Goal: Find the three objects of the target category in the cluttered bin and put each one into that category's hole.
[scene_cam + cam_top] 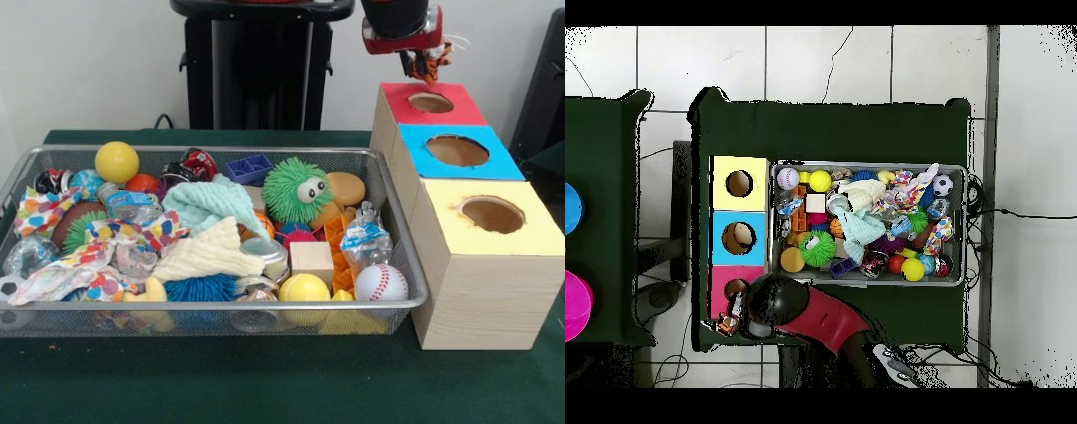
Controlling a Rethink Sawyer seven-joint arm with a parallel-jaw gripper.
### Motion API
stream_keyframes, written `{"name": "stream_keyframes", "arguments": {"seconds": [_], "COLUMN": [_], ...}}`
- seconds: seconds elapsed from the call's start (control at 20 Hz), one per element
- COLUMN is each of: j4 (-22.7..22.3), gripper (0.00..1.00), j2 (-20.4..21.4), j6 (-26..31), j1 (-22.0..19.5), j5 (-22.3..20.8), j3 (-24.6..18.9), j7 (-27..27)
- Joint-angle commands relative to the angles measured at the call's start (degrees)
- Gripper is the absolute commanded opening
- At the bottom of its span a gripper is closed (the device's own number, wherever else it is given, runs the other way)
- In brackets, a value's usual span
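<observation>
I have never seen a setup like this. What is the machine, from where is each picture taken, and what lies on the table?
The machine is a robot arm, red and black, on a pedestal at a green table. One picture faces it from across the table; the other looks straight down.

On the table stands a wire mesh tray full of toys: a green spiky puffball with eyes, a blue spiky one, yellow balls, a baseball, cloths.

Beside the tray stand three wooden boxes with round holes, topped red, blue and yellow. The gripper hangs above and just behind the red box's hole. Its jaws are shut on a small tiger plush.
</observation>
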State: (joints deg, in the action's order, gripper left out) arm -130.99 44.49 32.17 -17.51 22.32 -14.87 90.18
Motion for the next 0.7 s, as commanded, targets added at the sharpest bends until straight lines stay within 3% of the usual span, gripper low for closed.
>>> {"name": "stream_keyframes", "arguments": {"seconds": [0.05, 0.7], "j4": [1.5, 0.9], "gripper": [0.0, 0.0], "j2": [-1.9, -4.7], "j6": [-4.3, -8.5], "j1": [-1.9, -3.7], "j5": [2.3, 3.2], "j3": [-4.1, -7.7], "j7": [7.1, 7.5]}}
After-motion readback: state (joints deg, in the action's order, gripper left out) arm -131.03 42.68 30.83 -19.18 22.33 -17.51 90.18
